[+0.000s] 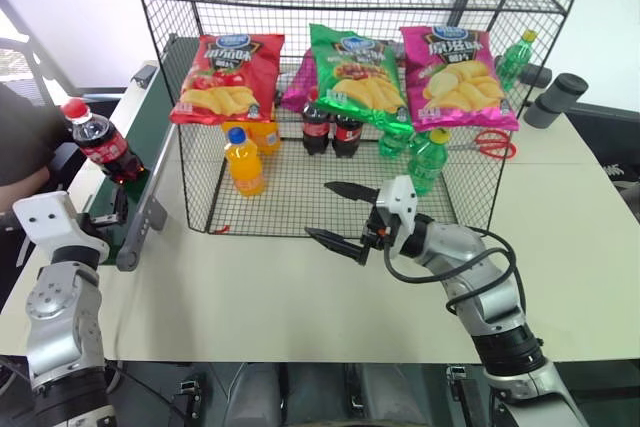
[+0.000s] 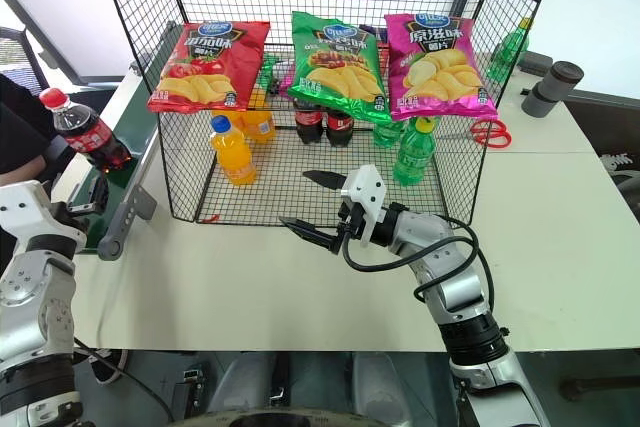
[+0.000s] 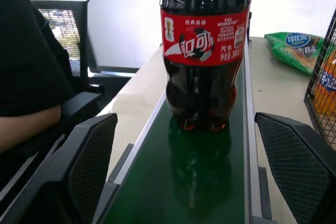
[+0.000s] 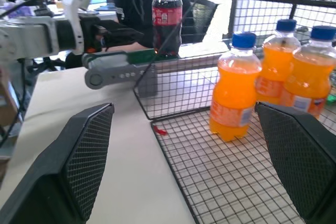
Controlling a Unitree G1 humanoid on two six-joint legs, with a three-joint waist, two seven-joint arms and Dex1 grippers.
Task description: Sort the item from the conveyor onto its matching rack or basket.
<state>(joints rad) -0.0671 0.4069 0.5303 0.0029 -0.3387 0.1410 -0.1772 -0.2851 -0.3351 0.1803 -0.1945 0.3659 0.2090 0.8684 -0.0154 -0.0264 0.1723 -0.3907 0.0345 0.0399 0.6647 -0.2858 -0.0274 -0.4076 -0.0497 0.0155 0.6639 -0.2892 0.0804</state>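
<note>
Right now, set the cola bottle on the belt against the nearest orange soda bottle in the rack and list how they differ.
The cola bottle holds dark liquid under a red cap; the orange soda bottle holds orange liquid under a blue cap. The cola stands on the conveyor; the orange soda stands on the rack floor. Both are upright, capped and ungripped.

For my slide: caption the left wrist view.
Open left pincer faces upright cola bottle on the green conveyor.

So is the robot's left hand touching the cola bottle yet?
Apart. In the left wrist view the cola bottle stands on the conveyor beyond the open left gripper, belt showing between them.
</note>
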